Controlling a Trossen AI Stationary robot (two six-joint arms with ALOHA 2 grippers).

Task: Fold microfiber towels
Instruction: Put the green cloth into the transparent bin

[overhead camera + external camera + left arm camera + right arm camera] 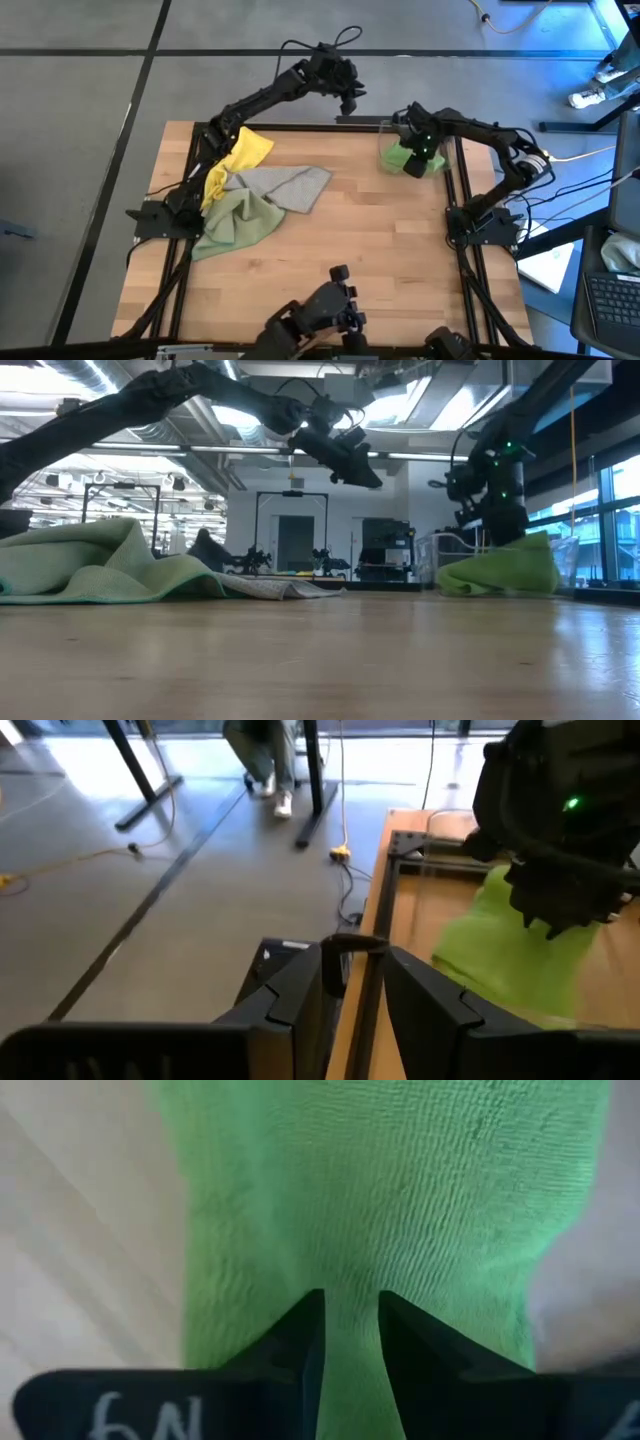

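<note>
Bright green towel sits bunched in the upper right of the high view, near the bench's far right corner, inside the clear plastic bin as far as I can tell. Right claw is down on it; the right wrist view shows both fingers part open over the green pile with a gap between them, so not yet gripping the bright green towel. In the low view that towel is a lump at right with the right arm on top.

Other three towels lie in a loose heap at left centre of the high view: bright yellow at the top, grey-beige spread to its right, pale olive-green below, all overlapping.

Left claw hangs off the bench's far edge, upper centre, over the floor. Left wrist view shows its fingers narrowly apart, a thin gap, nothing between them.
</note>
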